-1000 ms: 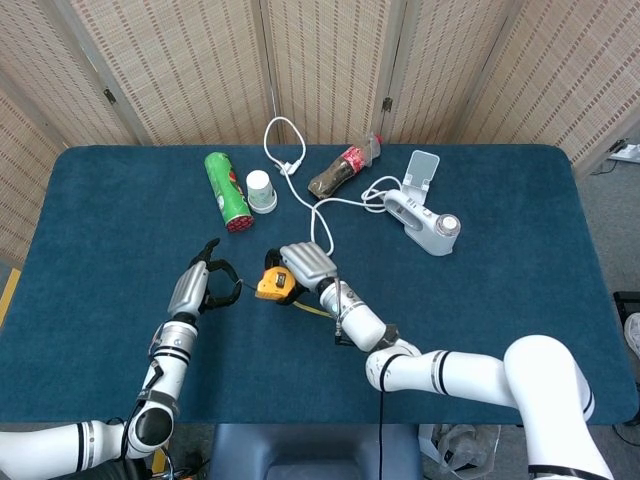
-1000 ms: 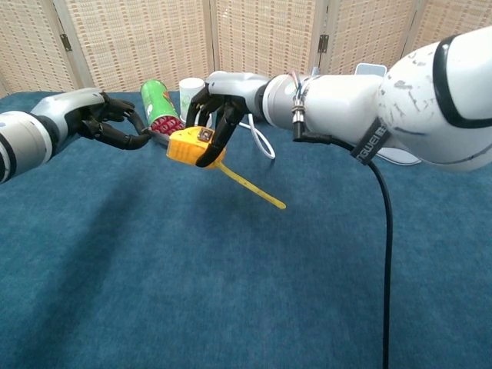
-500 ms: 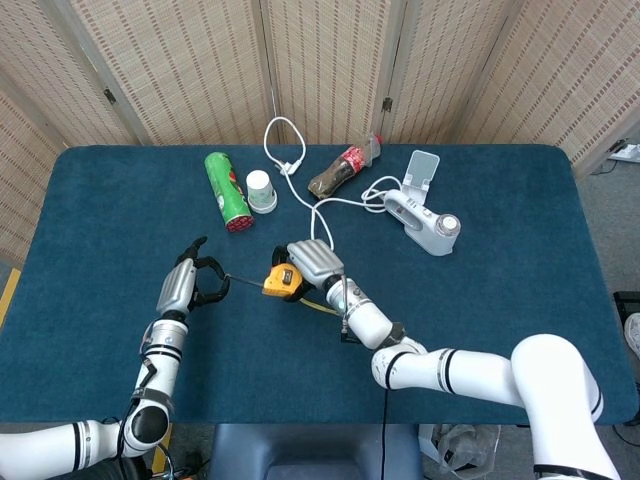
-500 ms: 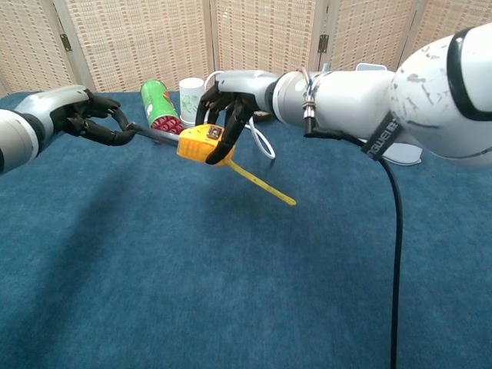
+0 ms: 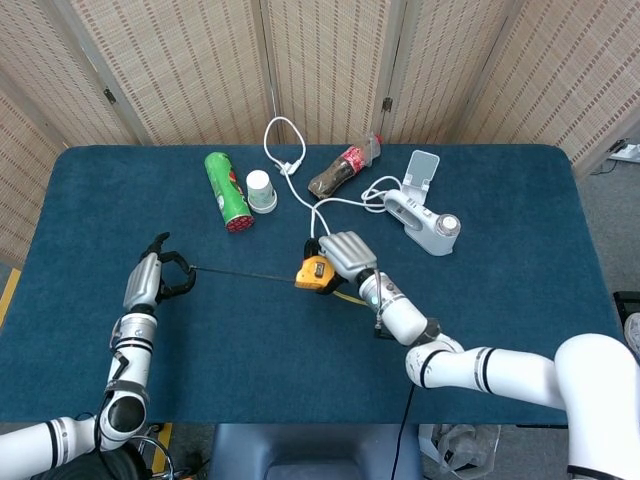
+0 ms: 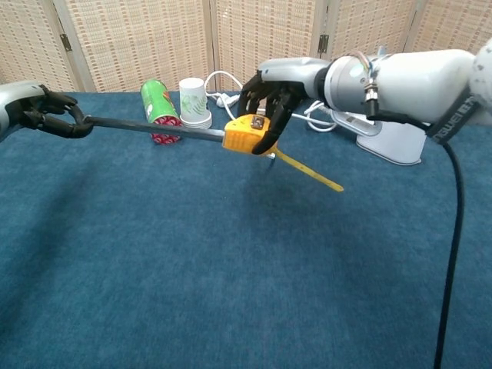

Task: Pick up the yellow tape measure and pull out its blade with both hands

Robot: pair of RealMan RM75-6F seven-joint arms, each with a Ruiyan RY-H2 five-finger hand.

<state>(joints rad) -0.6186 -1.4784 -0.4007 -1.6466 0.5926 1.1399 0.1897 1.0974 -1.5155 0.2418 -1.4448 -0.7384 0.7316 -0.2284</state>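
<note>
Both hands: gripping.
Blade (image 5: 245, 272): runs left-right, end pinched by left hand (image 5: 150, 280).
Tape measure (image 5: 316, 272): inside right hand (image 5: 345, 258) fingers.

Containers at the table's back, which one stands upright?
The small white paper cup stands upright; the green cylindrical can and the brown plastic bottle lie on their sides.

Tape measure (image 5: 316, 272) held above bench (image 5: 520, 290) near centre, in right robot hand (image 5: 345, 257). Blade (image 5: 243, 271) stretched leftward from case to left robot hand (image 5: 153, 279) at bench's left side. Can (image 5: 227, 190) lying at rear left, cup (image 5: 261, 191) just beside on right. Cable (image 5: 300, 182) looping right of cup. Bottle (image 5: 345, 167) lying at rear centre. Stand (image 5: 423, 213) at rear right, behind right robot hand.
</note>
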